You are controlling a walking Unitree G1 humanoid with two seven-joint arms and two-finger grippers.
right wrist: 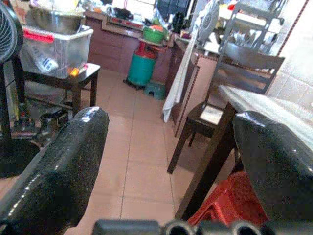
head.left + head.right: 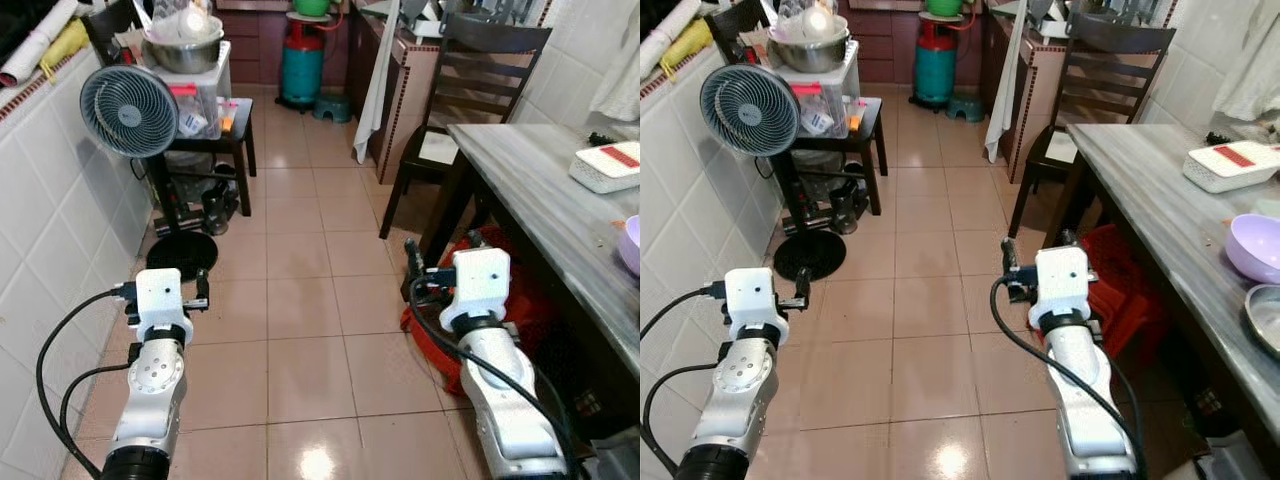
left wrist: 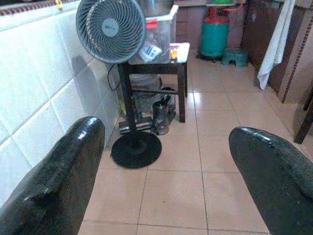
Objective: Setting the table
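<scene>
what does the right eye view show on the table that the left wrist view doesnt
Right eye view alone: the marble table carrying a white box, a purple bowl and a metal dish's rim, with the right gripper beside it. Left wrist view alone: a close look between the left gripper's open jaws. Both: the standing fan, the green gas cylinder and the side table.
</scene>
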